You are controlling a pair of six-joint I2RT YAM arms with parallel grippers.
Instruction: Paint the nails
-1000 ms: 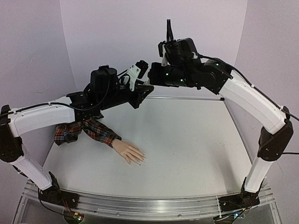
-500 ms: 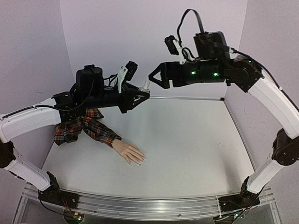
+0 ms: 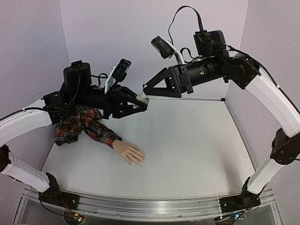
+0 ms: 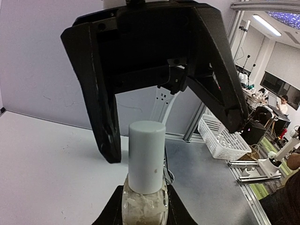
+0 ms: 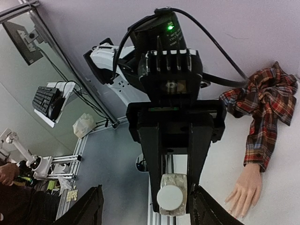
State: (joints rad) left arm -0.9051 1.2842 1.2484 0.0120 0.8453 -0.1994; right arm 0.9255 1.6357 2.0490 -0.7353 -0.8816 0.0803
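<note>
The nails (image 3: 141, 160) sit at the fingertips of a pale mannequin hand (image 3: 129, 152) lying palm down on the white surface (image 3: 197, 140), towards the near left, fingers pointing to the right. They are too small here to tell whether any polish is on them. A red plaid sleeve (image 3: 89, 129) trails from the wrist back towards the left wall, bunched at its far end.

Well above and behind the hand, both arms meet in mid-air. The left gripper (image 3: 138, 101) has its jaws closed on the glass body of a small bottle (image 4: 143, 208), gripping it low so that the white cap (image 4: 146, 157) stands free beyond the fingertips. Held this way, the cap is offered straight to the other arm. The right gripper (image 4: 174, 143) faces it with jaws wide apart, one finger on each side of the cap and not touching it; the right wrist view looks at the cap end-on, off-centre between its own fingers.

This looks like the uncapping step: one arm steadies the bottle while the other lines up to pinch and twist the cap, which probably carries the brush. Painting itself has not begun, and the hand lies apart from both arms
</note>
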